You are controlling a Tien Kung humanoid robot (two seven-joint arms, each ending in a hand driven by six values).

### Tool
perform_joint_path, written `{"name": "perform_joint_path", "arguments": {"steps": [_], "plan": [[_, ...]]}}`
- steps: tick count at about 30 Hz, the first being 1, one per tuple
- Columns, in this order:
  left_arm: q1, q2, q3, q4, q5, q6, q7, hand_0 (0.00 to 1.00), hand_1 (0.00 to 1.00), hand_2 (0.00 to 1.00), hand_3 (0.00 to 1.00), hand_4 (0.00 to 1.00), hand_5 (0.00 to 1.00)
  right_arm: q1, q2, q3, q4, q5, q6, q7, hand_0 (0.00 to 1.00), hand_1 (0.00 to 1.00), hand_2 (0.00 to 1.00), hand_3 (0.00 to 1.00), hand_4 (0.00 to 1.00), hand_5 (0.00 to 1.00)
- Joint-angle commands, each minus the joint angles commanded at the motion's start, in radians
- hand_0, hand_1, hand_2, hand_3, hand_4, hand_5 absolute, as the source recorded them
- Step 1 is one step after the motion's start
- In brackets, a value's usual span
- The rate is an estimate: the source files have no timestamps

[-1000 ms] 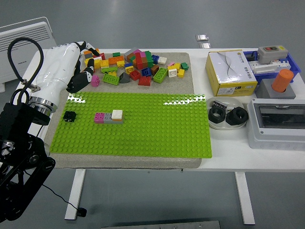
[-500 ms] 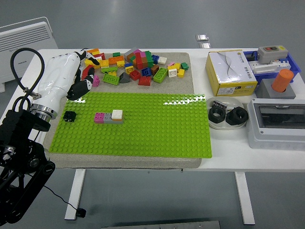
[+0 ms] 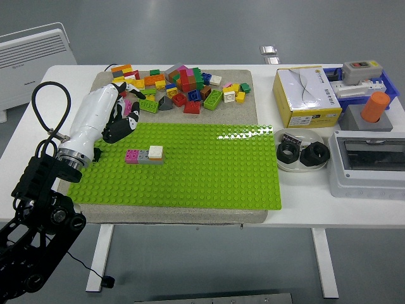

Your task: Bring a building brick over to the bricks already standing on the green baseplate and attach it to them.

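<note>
White table (image 3: 44, 101): joined bricks (image 3: 145, 155) lie lengthwise left-right on baseplate (image 3: 209, 164).

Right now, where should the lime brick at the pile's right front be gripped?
Probably across its long sides, from above: the lime brick lies flat, studs up, front side free; a red brick crowds its left end.
</note>
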Motion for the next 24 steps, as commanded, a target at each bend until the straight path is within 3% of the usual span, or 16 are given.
{"name": "perform_joint_path", "arguments": {"steps": [6, 13, 14, 18, 24], "plan": [[-0.012, -0.004, 0.086, 0.011, -0.114, 0.047, -0.053, 0.237, 0.015, 0.073, 0.553, 0.370, 0.002, -0.010, 0.000, 0.069, 0.000, -0.070, 0.002, 0.004, 0.616, 0.635, 0.737, 0.747, 0.859, 0.998], [-0.013, -0.011, 0.176, 0.020, -0.223, 0.080, -0.114, 0.237, 0.015, 0.072, 0.549, 0.372, 0.002, -0.015, 0.001, 0.281, 0.000, -0.280, 0.045, 0.039, 0.617, 0.654, 0.748, 0.769, 0.853, 0.998], [-0.012, -0.011, 0.179, 0.021, -0.232, 0.081, -0.119, 0.240, 0.020, 0.073, 0.546, 0.372, 0.002, -0.016, 0.001, 0.285, 0.000, -0.298, 0.047, 0.038, 0.631, 0.682, 0.767, 0.829, 0.852, 0.998], [-0.006, -0.011, 0.162, 0.022, -0.272, 0.084, -0.138, 0.240, 0.020, 0.073, 0.546, 0.372, 0.002, -0.022, 0.011, 0.235, 0.000, -0.242, 0.022, 0.014, 0.631, 0.682, 0.767, 0.829, 0.852, 0.998], [-0.015, -0.038, 0.161, 0.034, -0.308, 0.087, -0.153, 0.239, 0.020, 0.072, 0.547, 0.370, 0.002, -0.019, 0.011, 0.126, 0.000, -0.119, -0.005, -0.002, 0.633, 0.691, 0.772, 0.824, 0.848, 0.998]]}}
